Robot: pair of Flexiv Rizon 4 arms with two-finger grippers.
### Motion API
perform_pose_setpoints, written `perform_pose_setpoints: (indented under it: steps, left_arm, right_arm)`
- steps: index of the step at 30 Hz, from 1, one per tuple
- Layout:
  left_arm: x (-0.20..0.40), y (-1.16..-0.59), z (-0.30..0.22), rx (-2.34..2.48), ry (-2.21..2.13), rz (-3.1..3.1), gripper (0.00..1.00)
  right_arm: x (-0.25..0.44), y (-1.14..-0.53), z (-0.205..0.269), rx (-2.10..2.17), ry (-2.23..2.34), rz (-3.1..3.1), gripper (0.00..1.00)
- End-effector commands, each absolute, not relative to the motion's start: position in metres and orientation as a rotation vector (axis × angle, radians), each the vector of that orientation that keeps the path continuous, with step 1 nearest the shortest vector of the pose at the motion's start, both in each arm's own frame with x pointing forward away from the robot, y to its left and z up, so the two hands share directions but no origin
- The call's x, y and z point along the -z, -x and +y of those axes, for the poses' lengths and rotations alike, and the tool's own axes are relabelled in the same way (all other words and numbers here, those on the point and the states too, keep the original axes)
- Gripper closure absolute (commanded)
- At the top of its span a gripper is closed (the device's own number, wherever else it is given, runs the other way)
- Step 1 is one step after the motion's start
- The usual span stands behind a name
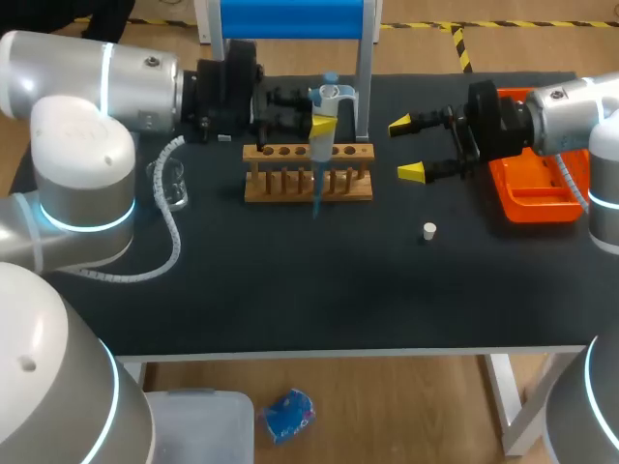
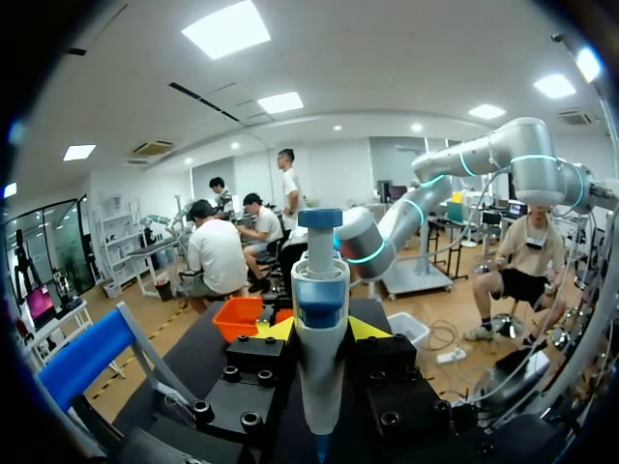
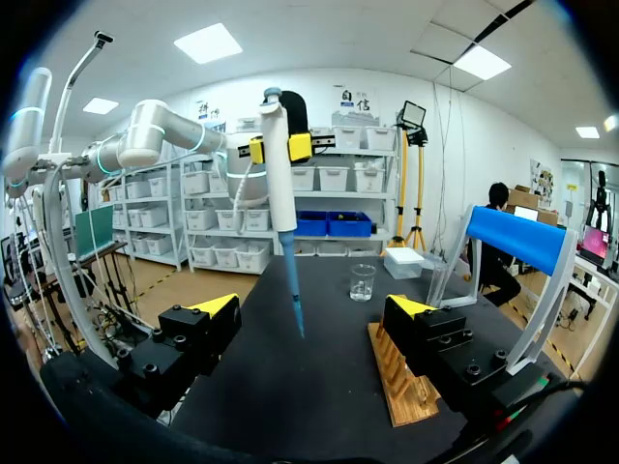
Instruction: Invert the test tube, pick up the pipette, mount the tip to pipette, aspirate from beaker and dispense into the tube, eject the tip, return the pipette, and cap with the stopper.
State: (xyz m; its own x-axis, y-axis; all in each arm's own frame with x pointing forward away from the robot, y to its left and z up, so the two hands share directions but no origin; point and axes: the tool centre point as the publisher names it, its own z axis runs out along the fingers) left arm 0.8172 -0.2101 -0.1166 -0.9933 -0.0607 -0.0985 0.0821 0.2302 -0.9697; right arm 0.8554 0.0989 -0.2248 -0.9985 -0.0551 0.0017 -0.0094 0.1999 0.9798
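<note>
The left claw [image 2: 320,333] is clamping the pipette [image 2: 319,290] upright between both yellow fingertips, its blue tip [image 1: 316,198] hanging just in front of the wooden rack [image 1: 290,184]. The right claw [image 1: 411,150] is waiting wide open and empty beside the rack, near the white stopper [image 1: 429,230]. With the tip on, drawing from the glass beaker [image 1: 169,182] is looking like the job in hand, so the left arm is wanting to keep the pipette plumb and come straight down the beaker's middle without nudging its wall; I'm not making out the test tube in the rack.
</note>
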Motion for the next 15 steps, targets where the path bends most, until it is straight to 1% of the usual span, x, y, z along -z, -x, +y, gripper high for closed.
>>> perform_pose_setpoints:
  steps: [1,9,15]
  left_arm:
    - [0.117,-0.825,-0.216,1.893,-0.034,2.376,1.0]
    - [0.119,-0.824,-0.219,1.893,-0.03,2.381,1.0]
    - [0.119,-0.824,-0.219,1.893,-0.03,2.381,1.0]
  right_arm:
    - [0.225,-0.855,0.099,1.965,-0.063,-2.407,0.0]
    - [0.225,-0.855,0.099,1.965,-0.063,-2.407,0.0]
    - [0.202,-0.84,0.114,2.022,-0.172,-2.359,0.0]
